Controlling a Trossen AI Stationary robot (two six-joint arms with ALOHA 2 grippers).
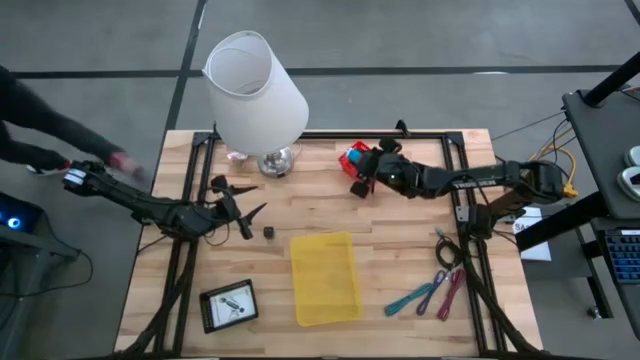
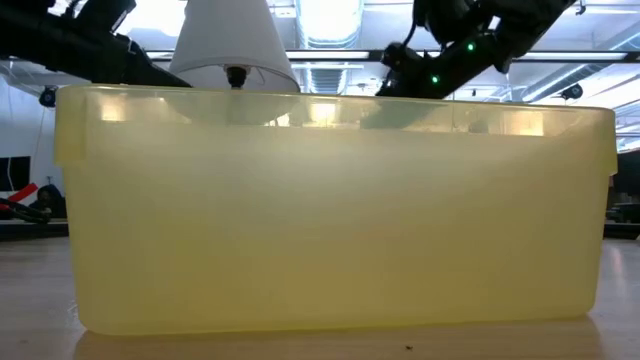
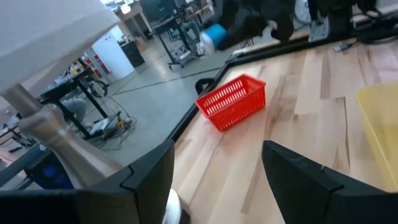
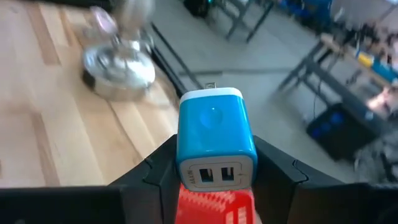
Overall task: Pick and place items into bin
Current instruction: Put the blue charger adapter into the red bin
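The right tool (image 4: pixel 214 186) is clenched on a blue and white USB charger block (image 4: pixel 216 144), gripped by its sides with the two sockets facing the wrist camera and the prongs pointing away. In the high view the right tool (image 1: pixel 362 172) is seen at the far side of the bench, well beyond the yellow bin (image 1: pixel 324 277), directly over a small red basket (image 1: pixel 352 156). The charger appears to be held square and upright so that it can be carried without slipping; a judgement is that it is either just lifted from the basket or about to be set there, and the bin has not yet been reached.

The left tool (image 1: pixel 240 212) is released, its fingers (image 3: pixel 140 186) spread wide with nothing between them. It is placed just left of the bin's far corner, near the lamp's chrome base (image 1: pixel 275 160), and a tiny dark cube (image 1: pixel 269 231) lies just beside it on the bench (image 1: pixel 400 240), between the tool and the bin; the spread fingers are idle, held still well above the bench.

The bin looks empty in the high view. To the bin's right, teal and pink-purple strips (image 1: pixel 430 295) lie loose, with a dark coiled cable (image 1: pixel 445 252) beyond them. To the bin's left, near the front edge, a dark tray holding a white card (image 1: pixel 229 304) is seen. A person's sleeve (image 1: pixel 40 120) reaches in far left of the bin.
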